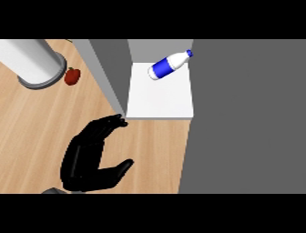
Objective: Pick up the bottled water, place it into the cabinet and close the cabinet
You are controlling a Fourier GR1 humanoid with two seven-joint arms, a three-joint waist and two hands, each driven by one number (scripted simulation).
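Reaching with fingers curved, left hand (88, 159) touching cabinet (159, 98) door's (105, 77) lower edge, bottle (168, 65) lying tilted on shelf beyond fingertips, red pepper (72, 76) lying ahead, slightly left.

One glossy black hand (88, 159); blocky segmented fingers; thick thumb.

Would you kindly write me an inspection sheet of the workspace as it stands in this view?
Surface: wooden counter, bare in the middle.
Job's things: bottled water lying tilted on the cabinet's white shelf; cabinet not closed.
Clutter: red item beside a white cylinder on a grey base.
Robot hands: left robot hand open, fingertips near the shelf's front corner, holding nothing; right not in view.
Cables: nothing seen.
Surroundings: grey panel at right.
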